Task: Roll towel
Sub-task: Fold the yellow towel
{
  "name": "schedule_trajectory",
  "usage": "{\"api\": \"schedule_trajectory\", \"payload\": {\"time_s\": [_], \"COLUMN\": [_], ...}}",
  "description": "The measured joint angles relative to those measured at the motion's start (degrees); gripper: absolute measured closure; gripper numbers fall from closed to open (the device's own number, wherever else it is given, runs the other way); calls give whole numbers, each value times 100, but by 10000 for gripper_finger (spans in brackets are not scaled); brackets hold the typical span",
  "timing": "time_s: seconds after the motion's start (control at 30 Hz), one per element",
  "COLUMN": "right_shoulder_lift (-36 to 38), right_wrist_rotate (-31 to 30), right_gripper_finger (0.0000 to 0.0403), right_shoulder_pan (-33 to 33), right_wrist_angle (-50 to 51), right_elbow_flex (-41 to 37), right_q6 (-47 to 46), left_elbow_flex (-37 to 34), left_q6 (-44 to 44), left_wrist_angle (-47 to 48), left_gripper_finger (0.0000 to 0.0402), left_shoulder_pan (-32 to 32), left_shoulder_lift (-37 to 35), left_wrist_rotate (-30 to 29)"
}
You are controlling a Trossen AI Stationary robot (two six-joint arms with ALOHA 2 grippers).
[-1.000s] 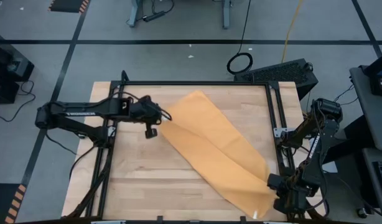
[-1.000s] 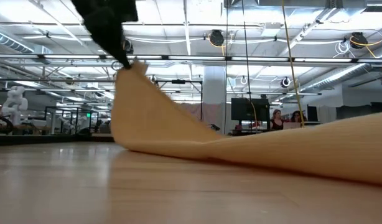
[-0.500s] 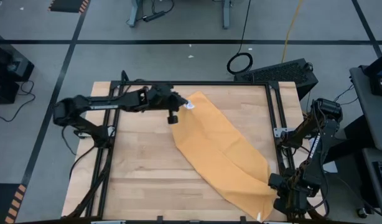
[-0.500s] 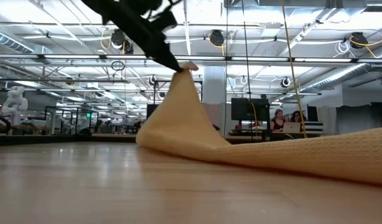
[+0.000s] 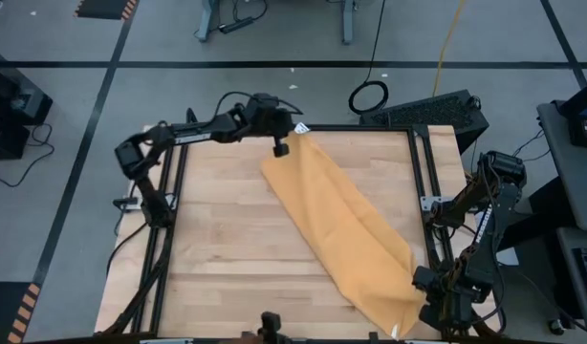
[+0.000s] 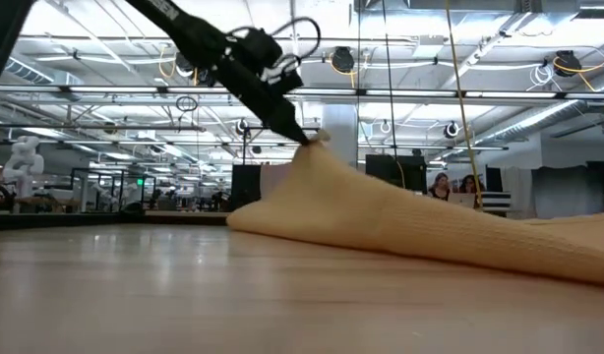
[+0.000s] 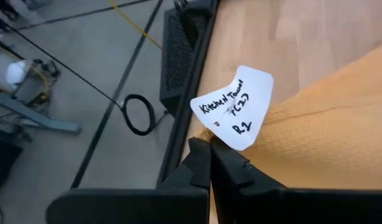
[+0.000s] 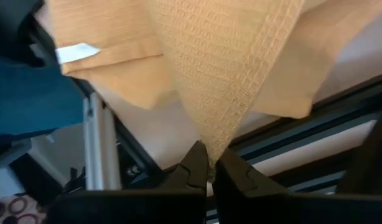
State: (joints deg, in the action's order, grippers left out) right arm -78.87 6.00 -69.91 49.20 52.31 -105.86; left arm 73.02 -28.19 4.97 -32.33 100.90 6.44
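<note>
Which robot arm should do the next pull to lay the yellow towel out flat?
Probably the left. The left gripper holds the towel corner lifted at the table's far edge. The right gripper pins the other end low at the near corner.

A grey floor [image 5: 274, 86] crossed by black tape lines [image 5: 303, 65] surrounds the wooden table [image 5: 227, 239]. A coiled black cable [image 5: 369, 96] lies on it. Beyond, ceiling strip lights [image 6: 400, 34], monitors [image 6: 386, 172] and what seem to be seated people [image 6: 450, 187].
</note>
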Motion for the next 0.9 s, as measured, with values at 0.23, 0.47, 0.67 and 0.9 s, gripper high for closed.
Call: {"api": "schedule_trajectory", "payload": {"time_s": [0.23,0.47,0.67,0.9], "right_shoulder_lift": [0,0,0,-160], "right_wrist_rotate": [15,-27,4,514], "right_gripper_finger": [403,403,403,403], "right_shoulder_pan": [0,0,-104,-294], "right_wrist_angle": [-185,333,1204,1259], "right_elbow_flex": [75,677,1225,1224], "right_q6": [-165,-494,-1140,-1801], "left_elbow_flex": [1,143,425,473], "left_q6": [-280,-375,-382,-382], "left_wrist_angle": [-391,-452,-746,-601], "left_gripper_finger": [400,400,400,400], "left_shoulder_pan": [-36,-115,-104,-99], "left_shoulder_lift": [598,812,828,1021], "left_wrist_rotate": [109,172,242,260]}}
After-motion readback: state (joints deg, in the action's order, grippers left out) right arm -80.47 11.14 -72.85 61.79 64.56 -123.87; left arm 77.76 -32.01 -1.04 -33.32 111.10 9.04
